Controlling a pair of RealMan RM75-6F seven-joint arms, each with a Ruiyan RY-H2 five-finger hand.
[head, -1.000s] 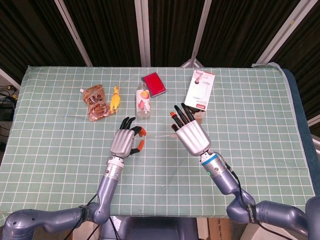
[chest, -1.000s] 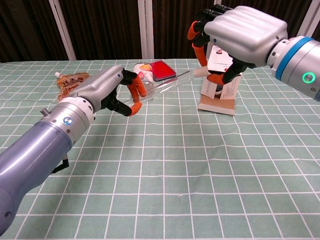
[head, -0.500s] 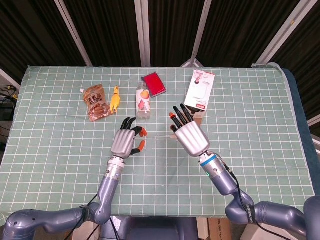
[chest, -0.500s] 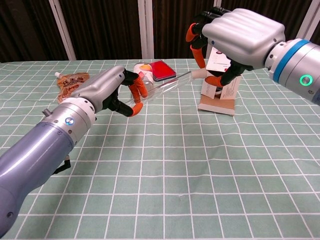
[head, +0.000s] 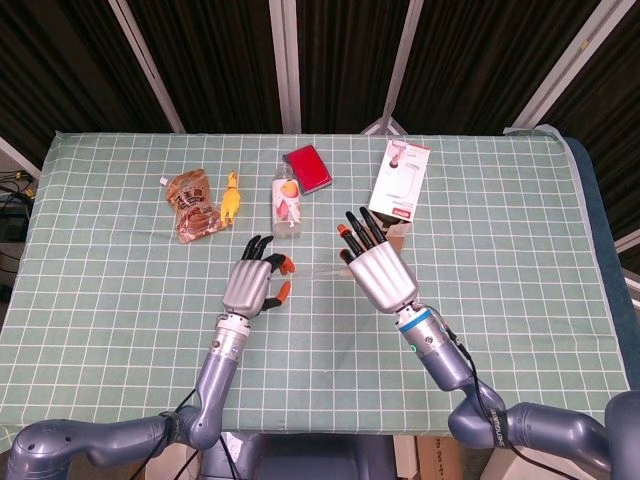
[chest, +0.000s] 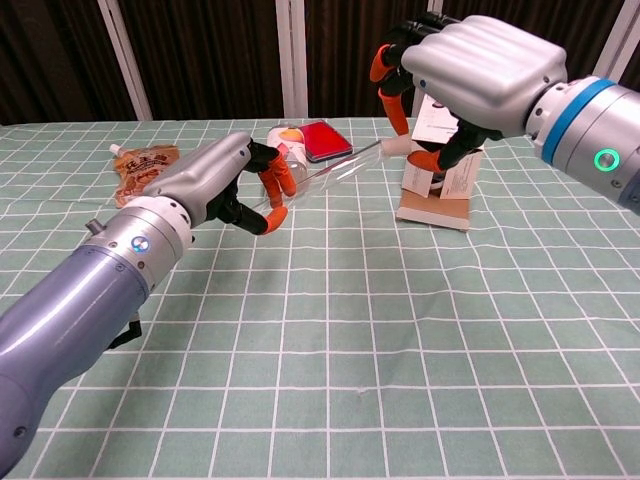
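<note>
Here both hands share a clear plastic tube (chest: 335, 172) above mid-table: the left hand (chest: 215, 180) pinches its near end at nine o'clock, the right hand (chest: 470, 65) grips the far end at three o'clock. It looks light, stiff and slippery, best held near the ends. Beyond, at twelve o'clock, lies a bottle (head: 286, 199).

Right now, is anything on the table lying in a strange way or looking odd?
The bottle lies on its side. More unusual: a clear tube hangs in the air, held between the left hand and right hand.
</note>
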